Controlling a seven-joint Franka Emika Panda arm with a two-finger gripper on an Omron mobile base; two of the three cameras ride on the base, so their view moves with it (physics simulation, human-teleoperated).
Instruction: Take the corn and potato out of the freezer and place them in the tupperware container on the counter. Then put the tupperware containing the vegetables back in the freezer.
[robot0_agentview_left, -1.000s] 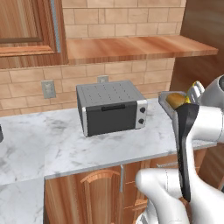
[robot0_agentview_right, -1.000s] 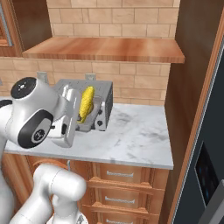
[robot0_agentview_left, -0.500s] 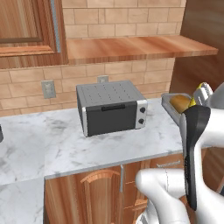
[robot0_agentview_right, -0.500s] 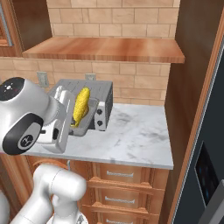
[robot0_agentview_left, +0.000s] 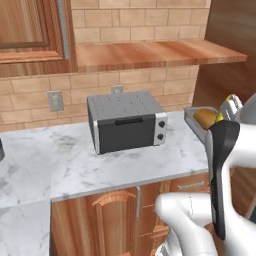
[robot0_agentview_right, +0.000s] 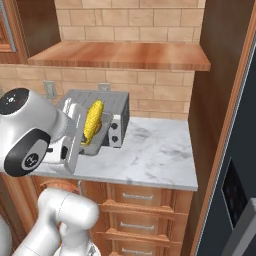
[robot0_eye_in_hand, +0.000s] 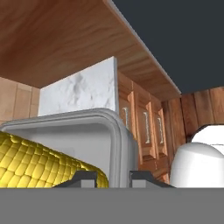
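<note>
Over 1 second your tupperware container (robot0_agentview_right: 87, 131) swung rightward; your gripper (robot0_eye_in_hand: 113, 177) pinched its rim, corn (robot0_agentview_right: 93, 121) and potato (robot0_agentview_left: 205, 117) inside, freezer (robot0_agentview_right: 235, 165) lay further right.

Toaster oven (robot0_agentview_left: 127, 121) under the wooden wall shelf (robot0_agentview_left: 155, 54)
Two wall outlets (robot0_agentview_left: 54, 100) sit on the brick wall behind the toaster oven, one to its left.

We can read no text, label, brand or number anywhere, not on the toaster oven (robot0_agentview_left: 127, 122) nor the freezer (robot0_agentview_right: 235, 165).
</note>
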